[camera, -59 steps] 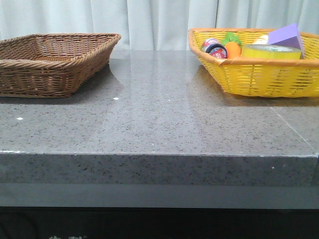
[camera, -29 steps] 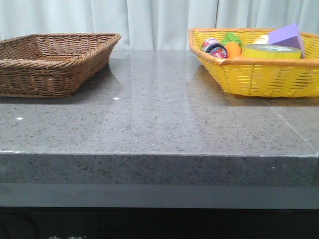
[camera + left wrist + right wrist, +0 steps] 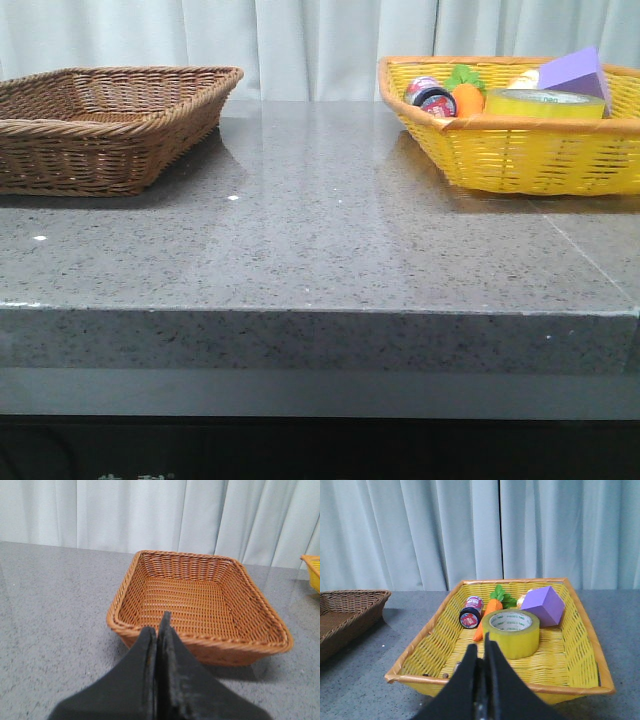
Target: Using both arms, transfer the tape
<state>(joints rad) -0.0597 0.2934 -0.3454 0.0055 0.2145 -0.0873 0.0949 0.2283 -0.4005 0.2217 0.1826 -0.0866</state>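
I count two baskets on the speckled grey stone table (image 3: 320, 240): one brown wicker basket (image 3: 105, 125) on my left and one yellow woven basket (image 3: 520, 150) on my right, well apart. Both are rectangular with flared walls; the brown one is tightly plaited with a rolled rim, the yellow one has an open weave and an orange rim band.

The brown basket holds nothing I can see. Its weave shows plainly on the floor in the left wrist view (image 3: 200, 600).

The yellow basket holds five things that I can make out. There is one tape (image 3: 511, 632), a wide roll of glossy translucent yellow with a white core printed in green, lying flat near the middle of the basket floor. Just behind it sits one matte purple cube (image 3: 544, 605), tilted on an edge. Beside the tape lies one orange toy carrot (image 3: 489, 611) with green leaves. One small red-and-black patterned roll (image 3: 470, 612) lies on its side next to the carrot. One pale yellowish rounded item (image 3: 522, 600) is mostly hidden behind the cube.

My left gripper (image 3: 156, 630) has its thin black fingers pressed together on nothing, in front of the brown basket. My right gripper (image 3: 481, 650) is likewise closed and empty, short of the yellow basket's near rim.

Pleated pale curtains (image 3: 300, 40) hang behind.
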